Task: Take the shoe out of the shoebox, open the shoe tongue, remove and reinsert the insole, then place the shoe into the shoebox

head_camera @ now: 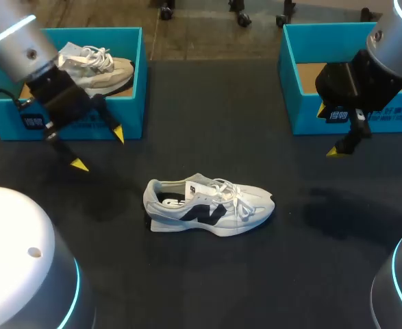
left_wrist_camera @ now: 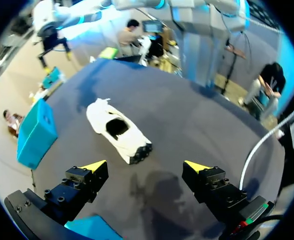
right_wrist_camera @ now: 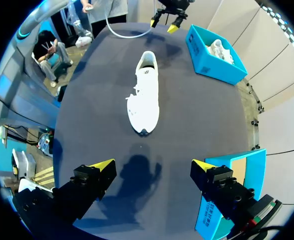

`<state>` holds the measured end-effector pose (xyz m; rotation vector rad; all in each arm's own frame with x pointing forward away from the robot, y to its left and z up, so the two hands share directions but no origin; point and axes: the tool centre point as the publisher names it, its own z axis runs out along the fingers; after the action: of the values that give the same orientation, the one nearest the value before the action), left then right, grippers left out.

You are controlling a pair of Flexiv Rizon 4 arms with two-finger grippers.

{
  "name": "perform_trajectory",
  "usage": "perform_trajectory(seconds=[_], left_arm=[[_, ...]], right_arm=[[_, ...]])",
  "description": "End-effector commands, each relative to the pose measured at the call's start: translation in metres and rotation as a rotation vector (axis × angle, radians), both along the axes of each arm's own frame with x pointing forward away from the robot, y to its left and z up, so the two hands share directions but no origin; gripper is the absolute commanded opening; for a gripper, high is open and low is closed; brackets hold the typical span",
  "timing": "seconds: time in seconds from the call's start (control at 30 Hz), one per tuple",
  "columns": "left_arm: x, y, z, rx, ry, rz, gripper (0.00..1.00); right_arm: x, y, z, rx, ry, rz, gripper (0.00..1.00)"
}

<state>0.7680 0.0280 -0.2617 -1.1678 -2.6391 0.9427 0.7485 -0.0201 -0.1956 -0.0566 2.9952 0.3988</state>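
Note:
A white shoe (head_camera: 207, 205) with a dark side logo lies on its sole in the middle of the dark table, toe to the right. It also shows ahead of the open fingers in both wrist views: the shoe (left_wrist_camera: 117, 131) and the shoe (right_wrist_camera: 145, 95). My left gripper (head_camera: 99, 149) hangs open above the table, left of the shoe and in front of the left shoebox (head_camera: 137, 82). My right gripper (head_camera: 341, 147) hangs open to the shoe's right, in front of the empty right shoebox (head_camera: 303, 113). Neither gripper (left_wrist_camera: 145, 166) (right_wrist_camera: 153, 164) holds anything.
A second pale shoe (head_camera: 98, 65) lies in the left shoebox (right_wrist_camera: 214, 57). The right shoebox (right_wrist_camera: 227, 200) stands close beside my right gripper. Open table surrounds the shoe on all sides.

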Motion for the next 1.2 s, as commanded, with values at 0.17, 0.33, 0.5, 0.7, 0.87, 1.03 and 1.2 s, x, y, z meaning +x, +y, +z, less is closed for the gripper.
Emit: perform_trajectory(seconds=[0.17, 0.33, 0.5, 0.7, 0.87, 1.03, 1.2], left_arm=[[-0.010, 0.010, -0.012, -0.176, 0.107, 0.259, 1.00], [-0.014, 0.014, -0.020, -0.181, 0.146, 0.338, 1.00], [-0.019, 0.012, -0.030, -0.236, 0.172, 0.419, 1.00], [-0.028, 0.009, -0.052, -0.258, 0.179, 0.476, 1.00], [-0.032, 0.003, -0.071, -0.276, 0.193, 0.528, 1.00], [-0.034, -0.005, -0.089, -0.305, 0.229, 0.583, 1.00], [-0.034, -0.017, -0.101, -0.337, 0.259, 0.618, 1.00]], right_arm=[[0.000, 0.000, -0.001, -0.001, 0.000, -0.001, 1.00], [0.000, 0.000, -0.001, -0.001, 0.000, -0.001, 1.00], [0.000, 0.000, -0.001, -0.001, 0.000, -0.001, 1.00], [0.000, 0.000, -0.001, -0.001, 0.000, -0.001, 1.00], [0.000, 0.000, -0.001, -0.001, 0.000, -0.001, 1.00], [0.000, 0.000, -0.001, -0.001, 0.000, -0.001, 1.00], [0.000, 0.000, -0.001, -0.001, 0.000, -0.001, 1.00]])
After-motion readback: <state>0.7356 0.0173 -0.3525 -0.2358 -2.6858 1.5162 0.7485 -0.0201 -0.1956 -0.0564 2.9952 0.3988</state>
